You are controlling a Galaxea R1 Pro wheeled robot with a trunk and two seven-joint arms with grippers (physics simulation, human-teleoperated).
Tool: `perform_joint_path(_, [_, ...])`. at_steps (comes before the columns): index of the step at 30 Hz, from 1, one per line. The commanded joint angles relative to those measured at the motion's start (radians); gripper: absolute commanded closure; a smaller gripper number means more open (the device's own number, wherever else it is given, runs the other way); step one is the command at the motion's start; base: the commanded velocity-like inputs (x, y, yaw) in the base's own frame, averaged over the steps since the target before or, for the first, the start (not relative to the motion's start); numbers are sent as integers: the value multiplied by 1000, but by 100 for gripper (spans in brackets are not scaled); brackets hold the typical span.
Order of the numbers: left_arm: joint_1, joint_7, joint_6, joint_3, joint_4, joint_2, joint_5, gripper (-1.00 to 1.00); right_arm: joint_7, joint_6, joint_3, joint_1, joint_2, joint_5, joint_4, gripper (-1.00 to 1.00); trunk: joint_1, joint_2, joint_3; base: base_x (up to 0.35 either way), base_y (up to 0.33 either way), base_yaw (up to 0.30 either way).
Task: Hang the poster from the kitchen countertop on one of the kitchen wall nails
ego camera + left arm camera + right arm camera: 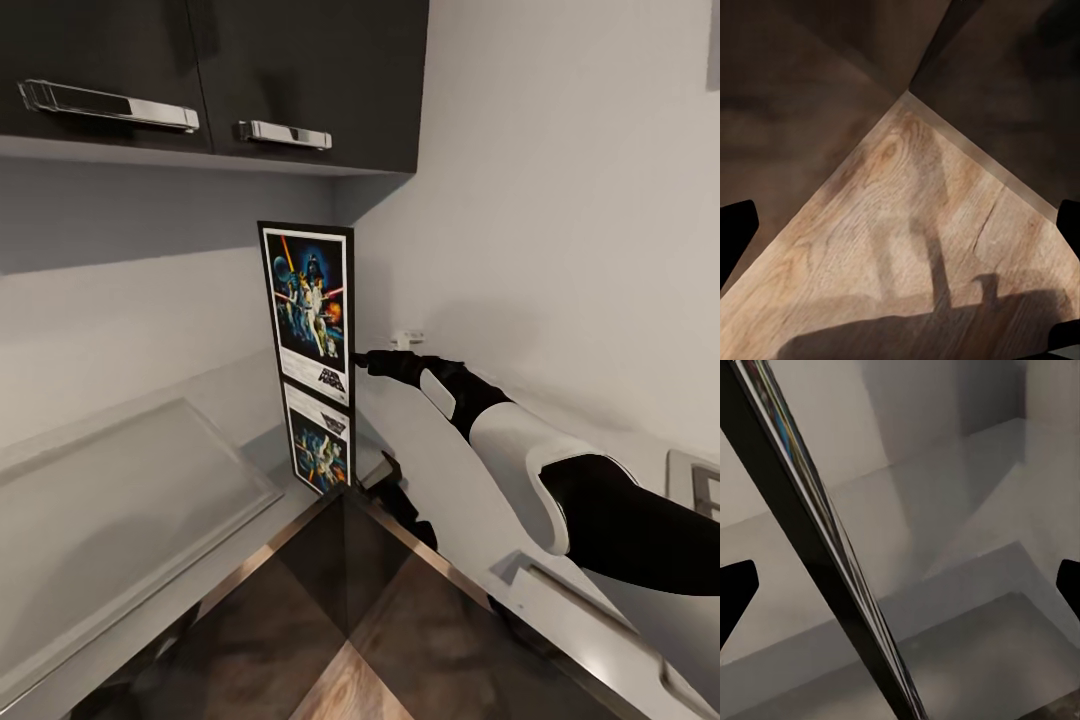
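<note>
Kitchen corner, pale grey glossy surface [120, 500] running along both walls, dark upper cabinets [200, 70] with chrome handles overhead. Poster [308, 300] stands upright in the corner, bottom edge on the surface, its upside-down mirror image below it in the gloss. Right gripper [358, 361] reaches in from the right, tips at the poster's lower right edge; in the right wrist view the poster's dark edge [817, 547] runs slantwise between spread fingers [736, 596], not clamped. Small white part of the arm just above the wrist. Left gripper [900, 247] released, fingers apart, over wood-plank floor [900, 247].
</note>
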Motion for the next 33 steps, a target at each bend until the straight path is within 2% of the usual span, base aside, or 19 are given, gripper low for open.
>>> perform_joint_path(1, [0, -6, -1, 3, -1, 0, 0, -100, 0, 5, 6, -1, 0, -10, -1, -100, 0, 0, -1, 16, 0, 0])
perform_joint_path(29, [0, -6, -1, 4, -1, 0, 0, -100, 1, 6, 8, -1, 0, -10, 1, -100, 0, 0, -1, 2, 0, 0])
perform_joint_path(33, [0, -6, -1, 4, -1, 0, 0, -100, 19, 7, 9, -1, 1, -10, 2, -100, 0, 0, -1, 0, 0, 0])
